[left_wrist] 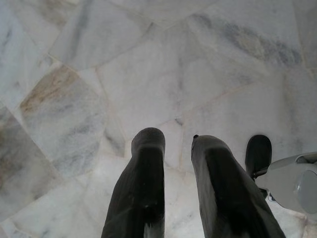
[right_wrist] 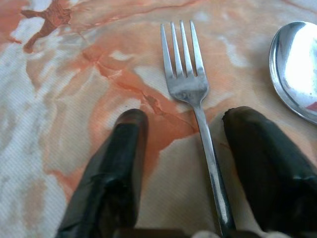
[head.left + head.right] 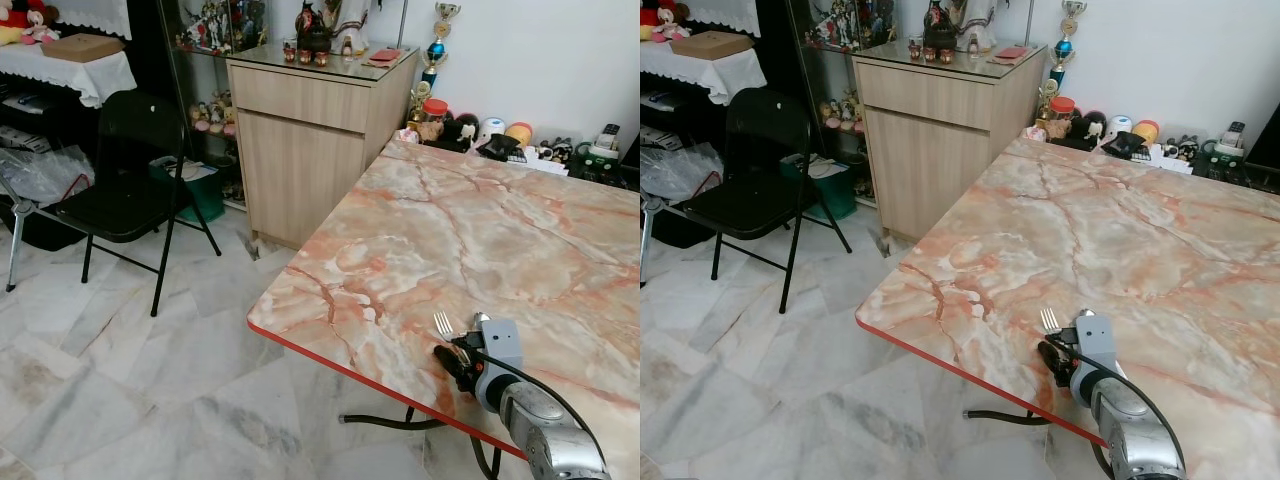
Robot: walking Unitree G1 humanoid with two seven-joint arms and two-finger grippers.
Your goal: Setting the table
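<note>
The marble table (image 3: 480,230) takes up most of the scene, its red-edged near corner jutting over the pale stone floor (image 3: 120,380); behind it stand a wooden cabinet (image 3: 310,130) and, to the left, a black folding chair (image 3: 125,190); along the table's far edge sits a row of small jars and trinkets, too small to name surely; near the front edge of the table the right gripper (image 2: 178,163) rests low over the surface, its fingers parted to a middling width; between them lies a fork (image 2: 190,94), tines pointing away from the wrist, its handle running back toward the palm and lying closer to one finger than the other, so its long axis lines up with the fingers; whether the fingers press the handle I cannot tell, though they look apart from it; just beside the fork's head a spoon (image 2: 297,69) shows its bowl; the left gripper (image 1: 178,163) hangs idle over the floor, fingers a little apart; the right arm is plainly the nearer for any move on the fork.
</note>
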